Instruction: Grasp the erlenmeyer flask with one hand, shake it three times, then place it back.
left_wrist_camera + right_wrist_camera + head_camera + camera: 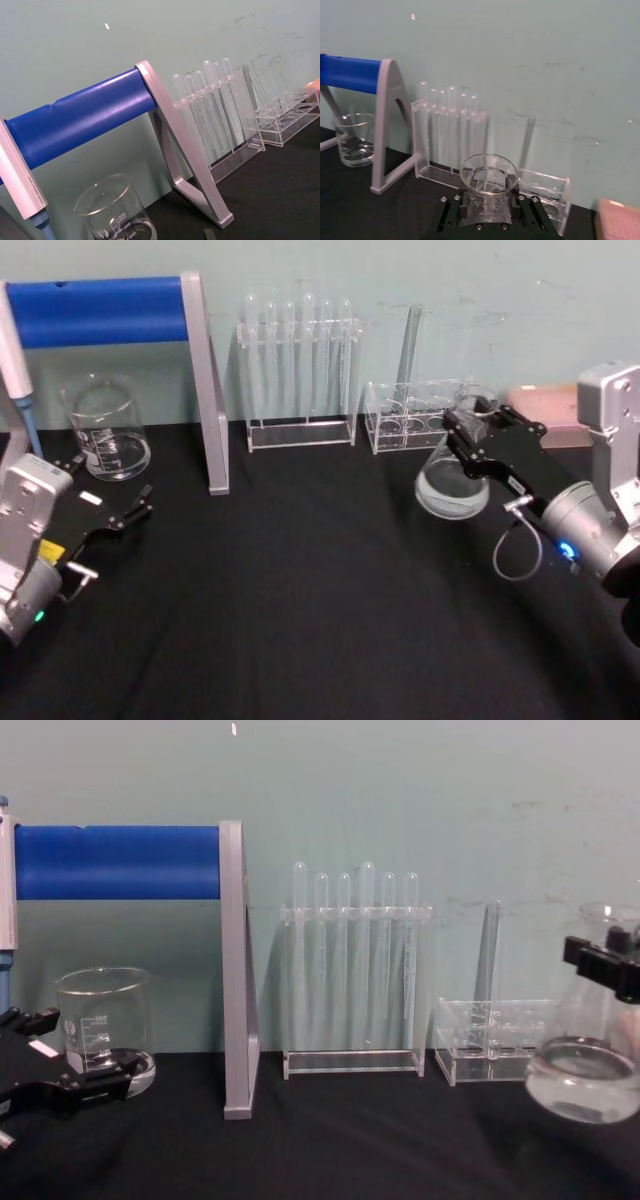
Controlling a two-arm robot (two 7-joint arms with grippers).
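Note:
The erlenmeyer flask (452,488) is clear glass with a little liquid in its wide base. It hangs tilted at the right side of the black table. My right gripper (478,422) is shut on its neck just below the flared rim. From the side, the flask (585,1072) shows at the right edge with the black fingers (598,960) around its neck. In the right wrist view the rim (488,172) sits between the gripper (487,214) pads. My left gripper (112,510) rests open near the left edge, in front of the beaker.
A glass beaker (107,430) stands at the back left under a stand with a blue bar (100,310). A tall test tube rack (298,370) and a low clear rack (410,418) line the back wall. A pink box (545,405) lies at the far right.

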